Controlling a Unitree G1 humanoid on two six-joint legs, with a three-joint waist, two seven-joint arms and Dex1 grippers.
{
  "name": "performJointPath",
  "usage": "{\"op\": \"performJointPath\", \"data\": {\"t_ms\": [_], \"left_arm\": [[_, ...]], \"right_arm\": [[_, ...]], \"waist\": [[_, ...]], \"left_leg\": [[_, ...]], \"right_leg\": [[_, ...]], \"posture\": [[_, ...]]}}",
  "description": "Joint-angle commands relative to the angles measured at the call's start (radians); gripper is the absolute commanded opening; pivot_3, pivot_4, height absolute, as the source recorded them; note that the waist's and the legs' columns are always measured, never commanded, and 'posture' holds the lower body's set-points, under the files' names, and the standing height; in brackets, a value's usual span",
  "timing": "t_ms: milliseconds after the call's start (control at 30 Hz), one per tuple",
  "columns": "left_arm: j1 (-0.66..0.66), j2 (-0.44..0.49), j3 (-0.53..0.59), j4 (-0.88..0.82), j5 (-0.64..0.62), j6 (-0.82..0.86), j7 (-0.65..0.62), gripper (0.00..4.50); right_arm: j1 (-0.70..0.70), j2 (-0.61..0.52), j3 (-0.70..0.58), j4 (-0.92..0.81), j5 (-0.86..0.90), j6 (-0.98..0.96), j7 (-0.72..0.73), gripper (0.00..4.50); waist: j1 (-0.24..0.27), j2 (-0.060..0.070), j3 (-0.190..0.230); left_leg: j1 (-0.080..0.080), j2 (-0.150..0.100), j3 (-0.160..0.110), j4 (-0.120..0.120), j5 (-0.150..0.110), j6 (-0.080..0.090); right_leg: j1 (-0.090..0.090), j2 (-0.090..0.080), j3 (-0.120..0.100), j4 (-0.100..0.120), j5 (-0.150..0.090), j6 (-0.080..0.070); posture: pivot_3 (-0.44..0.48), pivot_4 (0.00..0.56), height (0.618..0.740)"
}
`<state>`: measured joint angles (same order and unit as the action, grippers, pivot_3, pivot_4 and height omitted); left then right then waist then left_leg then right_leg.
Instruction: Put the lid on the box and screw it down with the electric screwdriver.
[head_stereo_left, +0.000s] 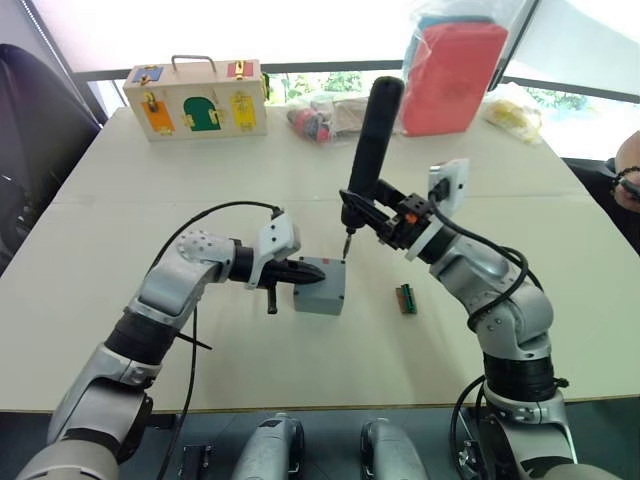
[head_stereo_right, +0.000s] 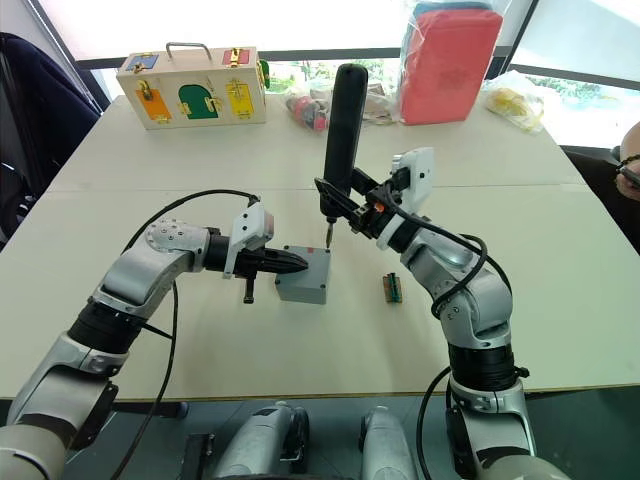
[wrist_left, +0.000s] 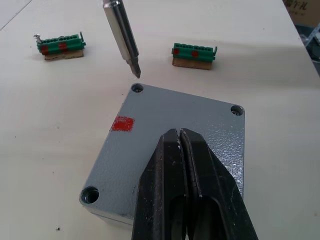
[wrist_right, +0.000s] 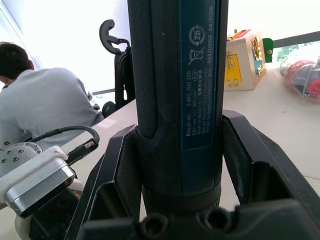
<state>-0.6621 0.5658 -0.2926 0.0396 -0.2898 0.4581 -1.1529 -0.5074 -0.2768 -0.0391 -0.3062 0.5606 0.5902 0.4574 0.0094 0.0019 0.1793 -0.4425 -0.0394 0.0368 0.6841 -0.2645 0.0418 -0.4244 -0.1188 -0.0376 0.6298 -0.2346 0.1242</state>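
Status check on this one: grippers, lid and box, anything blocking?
Left gripper shut, pressing the lid onto the box. Right gripper shut on electric screwdriver, bit hovering above a corner hole. Green block nearby, not obstructing.

Place: office-like lab | shown by: long table (head_stereo_left: 120, 300) under bright windows; office chair (wrist_right: 116, 55) and seated person (wrist_right: 45, 107) seen beside table

Our left gripper (wrist_left: 180, 137) rests closed on the lid (wrist_left: 170, 150).
We see the fingers (wrist_left: 165, 175) pressed together over the grey lid, which bears a red mark (wrist_left: 123, 123) and screw holes at its corners. The screwdriver's bit (wrist_left: 124, 37) hangs tilted just above the corner hole (wrist_left: 137, 88). Two green blocks (wrist_left: 61, 45) (wrist_left: 194, 53) lie apart on the table (wrist_left: 40, 125) beyond.
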Motion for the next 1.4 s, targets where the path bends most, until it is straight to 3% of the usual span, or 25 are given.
{"op": "performJointPath", "data": {"t_ms": [33,667,833,933,1400], "left_arm": [[0.013,0.002,-0.001,0.014,0.022,-0.003,0.0,0.0],[0.042,0.015,-0.013,-0.015,0.026,0.026,0.0,0.0],[0.057,0.012,-0.011,-0.031,0.024,0.042,0.008,0.0],[0.064,0.011,-0.01,-0.042,0.024,0.051,0.01,0.0],[0.071,0.015,-0.012,-0.057,0.033,0.066,-0.001,0.0]], "right_arm": [[-0.002,0.006,-0.001,-0.029,-0.015,-0.054,0.006,1.88],[0.156,0.023,0.1,0.069,-0.171,-0.247,0.031,1.88],[0.203,0.032,0.136,0.11,-0.229,-0.325,0.027,1.88],[0.22,0.028,0.163,0.131,-0.264,-0.351,0.027,1.88],[0.234,0.054,0.199,0.203,-0.304,-0.3,-0.006,1.88]], "waist": [[0.0,0.0,0.0],[0.0,-0.001,-0.005],[0.0,-0.001,-0.006],[0.0,-0.001,-0.008],[0.0,-0.003,-0.031]], "left_leg": [[0.0,0.0,0.0,0.0,0.0,0.0],[0.003,0.0,0.0,0.0,0.0,0.0],[0.025,0.0,0.0,-0.002,-0.007,0.01],[0.033,0.0,-0.001,-0.005,-0.008,0.009],[0.035,0.0,-0.003,-0.005,-0.011,0.006]], "right_leg": [[0.0,0.0,0.0,0.0,0.0,0.0],[0.004,0.0,0.0,0.0,0.0,0.0],[0.024,0.0,0.0,-0.005,-0.004,-0.001],[0.028,0.0,0.0,-0.007,-0.005,-0.001],[0.03,0.0,0.001,-0.007,-0.008,-0.004]], "posture": [[0.0,0.15,0.74],[0.0,0.15,0.74],[0.0,0.15,0.74],[0.0,0.15,0.74],[0.0,0.15,0.74]]}}
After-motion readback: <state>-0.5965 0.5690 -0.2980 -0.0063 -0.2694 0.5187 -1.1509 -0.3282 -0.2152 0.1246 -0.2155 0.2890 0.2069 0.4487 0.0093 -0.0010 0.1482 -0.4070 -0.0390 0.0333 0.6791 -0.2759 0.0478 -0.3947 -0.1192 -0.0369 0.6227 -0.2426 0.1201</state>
